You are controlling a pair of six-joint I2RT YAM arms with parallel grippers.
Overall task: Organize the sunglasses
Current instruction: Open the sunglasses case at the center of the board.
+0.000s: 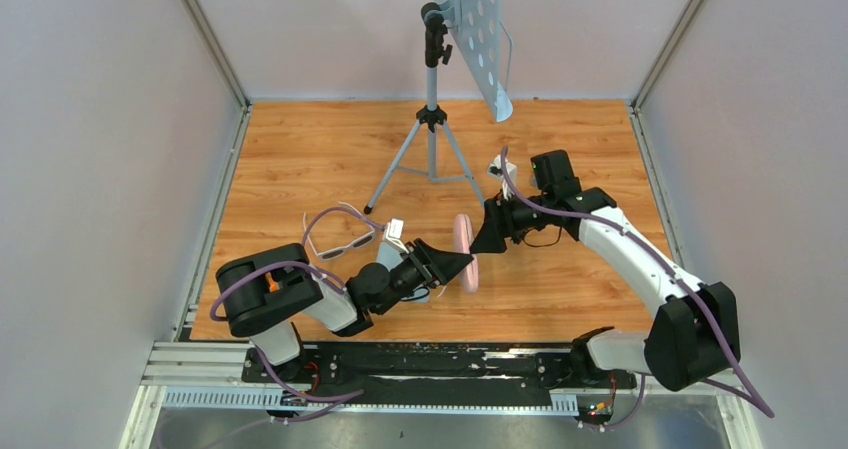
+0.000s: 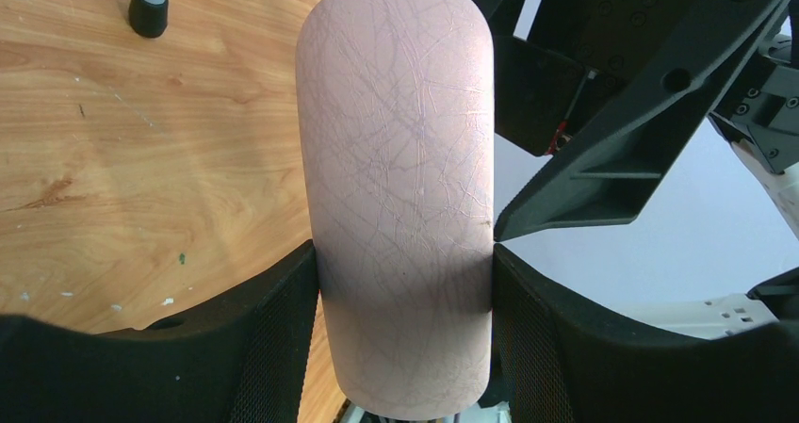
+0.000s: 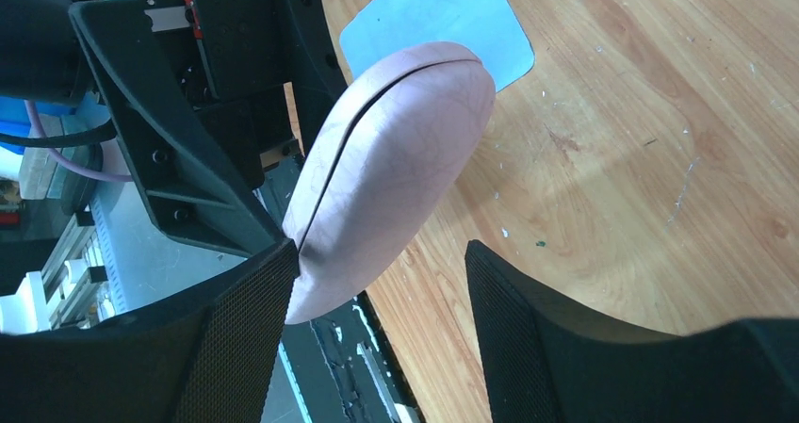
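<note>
The pale pink oval case [image 1: 465,252] is held on edge above the table between the two grippers. My left gripper [image 1: 452,265] is shut on the case [image 2: 400,187], with both pads pressed on its long edges. My right gripper [image 1: 489,231] is open at the case's far end; in the right wrist view one finger [image 3: 250,300] touches the closed case [image 3: 391,178] and the other stands apart. The sunglasses [image 1: 345,239], white frame with dark lenses, lie on the table left of the left gripper, arms unfolded.
A light blue-grey cloth [image 3: 438,18] lies flat on the wooden table under the left arm [image 1: 385,254]. A tripod [image 1: 430,119] with a perforated white panel stands at the back centre; one foot shows in the left wrist view [image 2: 148,8]. White walls enclose the table.
</note>
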